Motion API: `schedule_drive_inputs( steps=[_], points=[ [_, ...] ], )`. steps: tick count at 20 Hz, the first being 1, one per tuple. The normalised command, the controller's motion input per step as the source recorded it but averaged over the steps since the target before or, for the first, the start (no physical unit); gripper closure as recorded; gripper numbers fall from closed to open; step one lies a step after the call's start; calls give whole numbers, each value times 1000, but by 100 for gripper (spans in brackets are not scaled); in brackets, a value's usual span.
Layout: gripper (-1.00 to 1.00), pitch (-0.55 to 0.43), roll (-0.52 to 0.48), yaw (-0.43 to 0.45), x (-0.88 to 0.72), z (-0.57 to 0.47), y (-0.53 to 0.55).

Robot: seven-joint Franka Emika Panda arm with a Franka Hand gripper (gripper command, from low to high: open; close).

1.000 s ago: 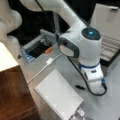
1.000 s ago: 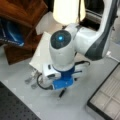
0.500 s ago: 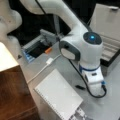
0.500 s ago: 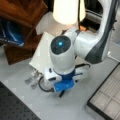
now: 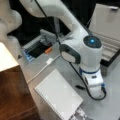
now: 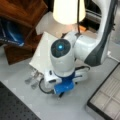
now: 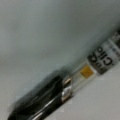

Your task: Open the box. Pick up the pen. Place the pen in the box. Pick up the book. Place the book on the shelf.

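The box (image 5: 110,47) stands open at a front view's top right, lid raised and beige lining showing; its compartments (image 6: 107,97) also show at a front view's lower right. The pen (image 7: 50,97) lies slantwise on the grey table and fills the wrist view, black with a silvery band. A short black end of the pen (image 5: 80,87) sticks out beside the gripper (image 5: 93,93), which sits low over it, fingers hidden by the hand. The white spiral book (image 5: 58,97) lies flat just left of the gripper. The shelf (image 5: 11,97) stands at the left edge.
A white cable (image 5: 41,70) runs across the table above the book. A small orange object (image 5: 48,50) lies by a grey tray (image 5: 35,47). Metal keys (image 6: 32,80) lie near the book's corner. A black perforated mat (image 6: 12,107) covers a front view's lower left.
The arm's wrist has sunk slightly toward the table over the pen. Book, box and pen lie where they were.
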Motion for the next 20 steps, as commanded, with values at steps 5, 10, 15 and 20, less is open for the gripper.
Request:
schedule_drive_inputs(
  steps=[5,10,15,20],
  points=[
    [-100,-8,-149,19,69,-45,20],
    [-100,-35,-151,14,44,-41,19],
    [-100,-45,-142,8,45,-64,17],
    [-100,-59,-135,9,72,-72,3]
  ],
)
